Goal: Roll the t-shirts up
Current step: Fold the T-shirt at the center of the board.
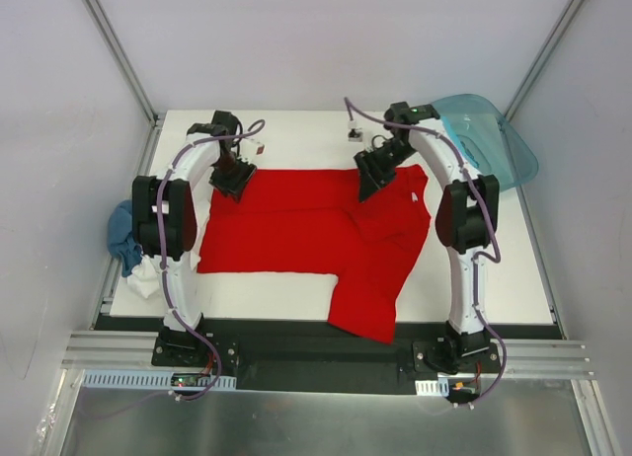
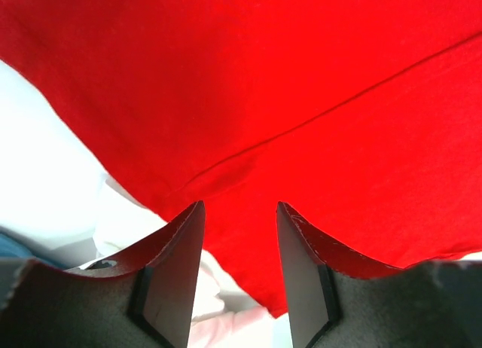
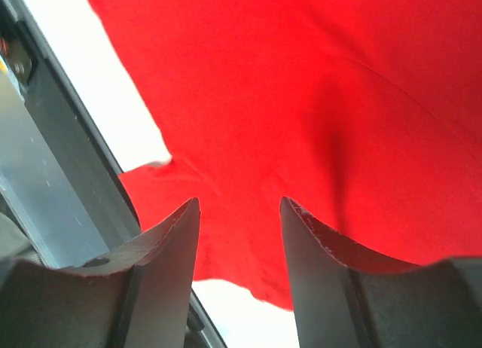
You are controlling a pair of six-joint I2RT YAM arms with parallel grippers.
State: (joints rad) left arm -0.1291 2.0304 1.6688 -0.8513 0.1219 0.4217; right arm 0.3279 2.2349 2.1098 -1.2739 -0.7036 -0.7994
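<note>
Closest in the overhead view, the left arm base [image 1: 183, 349] and right arm base [image 1: 456, 352] sit at six o'clock. Beyond them the red t-shirt [image 1: 296, 229] lies spread across the middle of the counter [image 1: 513, 278], with one part trailing over the near edge at five o'clock. The left hand [image 1: 235, 175] and right hand [image 1: 378, 175] hang over its far edge, at eleven and one o'clock. A blue t-shirt [image 1: 122, 231] and a white t-shirt [image 1: 144, 278] lie bunched at nine o'clock.

From the left wrist, the left hand [image 2: 239, 209] has its jaws apart, red cloth just beyond, nothing pinched. From the right wrist, the right hand [image 3: 239, 205] is likewise spread over red cloth.

By my judgement the roll has not begun; both hands stand lined up on the far edge. Next, both must drop, close on the red cloth, the right hand first and then the left.
</note>
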